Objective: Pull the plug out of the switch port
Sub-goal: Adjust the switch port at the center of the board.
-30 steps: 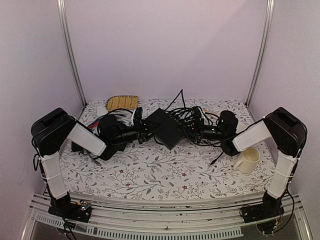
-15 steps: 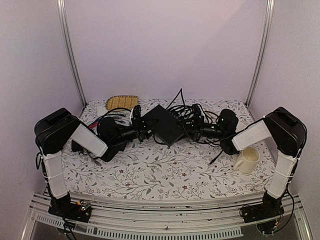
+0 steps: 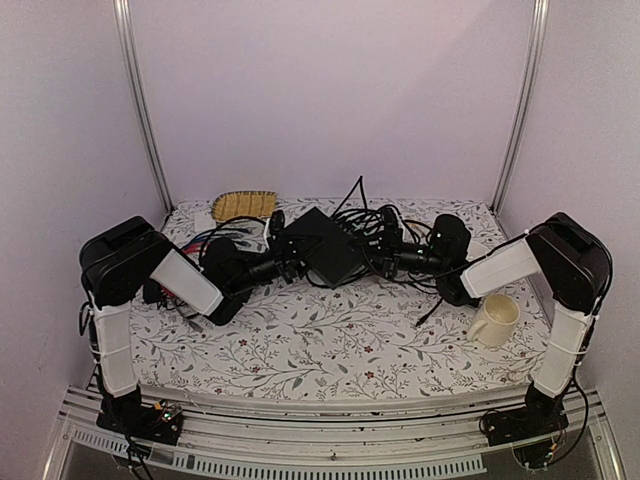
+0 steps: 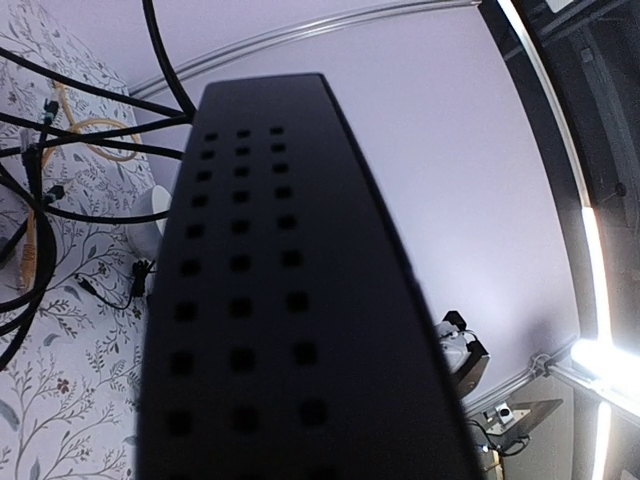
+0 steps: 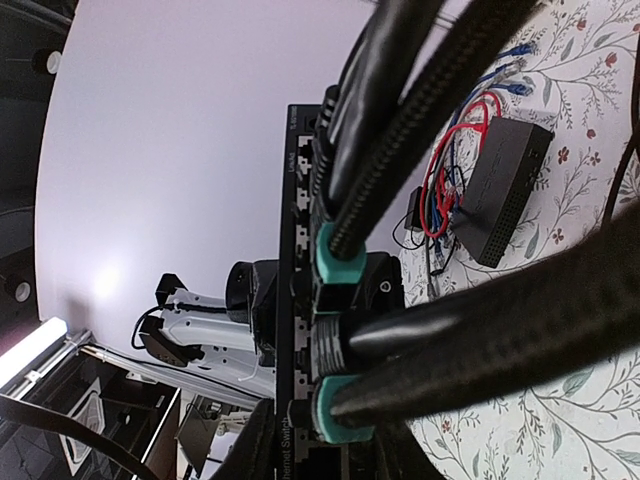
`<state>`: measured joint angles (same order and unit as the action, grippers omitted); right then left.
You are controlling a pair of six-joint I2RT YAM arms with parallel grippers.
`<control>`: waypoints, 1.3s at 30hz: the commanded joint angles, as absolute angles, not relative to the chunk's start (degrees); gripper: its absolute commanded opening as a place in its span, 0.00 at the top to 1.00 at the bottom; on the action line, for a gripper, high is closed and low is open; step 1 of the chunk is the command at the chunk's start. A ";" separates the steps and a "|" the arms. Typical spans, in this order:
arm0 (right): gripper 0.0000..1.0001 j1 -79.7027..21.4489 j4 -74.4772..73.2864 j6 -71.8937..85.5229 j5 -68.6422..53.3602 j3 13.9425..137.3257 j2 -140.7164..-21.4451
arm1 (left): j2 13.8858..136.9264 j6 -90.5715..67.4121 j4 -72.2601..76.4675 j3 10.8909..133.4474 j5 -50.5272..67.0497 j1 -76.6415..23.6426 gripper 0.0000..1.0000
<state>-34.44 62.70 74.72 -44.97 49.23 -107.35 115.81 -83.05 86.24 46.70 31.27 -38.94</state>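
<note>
The switch (image 3: 325, 247) is a flat matte-black box, raised off the table at the back centre. My left gripper (image 3: 287, 262) is part open at its left end. In the left wrist view its vented black face (image 4: 260, 300) fills the frame and hides my fingers. Several black cables are plugged into its right edge. In the right wrist view the port edge (image 5: 296, 300) runs vertically, with teal-booted plugs in the sockets. My right gripper (image 5: 328, 452) straddles the lower plug (image 5: 338, 410), which sits in its port. The right gripper also shows in the top view (image 3: 386, 250).
A tangle of black cables (image 3: 385, 222) lies behind the switch. A second black box (image 5: 505, 185) with red and blue cables sits at the left. A cream mug (image 3: 495, 320) stands at the right, and a yellow woven tray (image 3: 245, 205) at the back left.
Both grippers and the switch have moved toward the back of the table and slightly up. The switch has tilted. The plug stays in its port.
</note>
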 commanded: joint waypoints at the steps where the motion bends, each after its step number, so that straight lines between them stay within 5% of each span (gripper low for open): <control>1: 0.99 -35.82 61.35 70.35 -42.89 51.42 -105.51 | 115.93 -82.16 91.17 49.42 30.50 -40.16 0.59; 29: 0.98 -39.66 51.13 63.98 -45.01 47.62 -101.32 | 117.04 -83.32 93.83 50.27 25.35 -40.16 0.81; 39: 0.98 -41.13 49.18 63.45 -44.24 47.67 -101.04 | 116.51 -83.23 94.13 49.22 23.02 -40.15 0.74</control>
<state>-36.51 51.79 65.49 -39.68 48.36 -102.41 117.82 -84.25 86.08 47.79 27.40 -39.11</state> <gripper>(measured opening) 0.246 0.253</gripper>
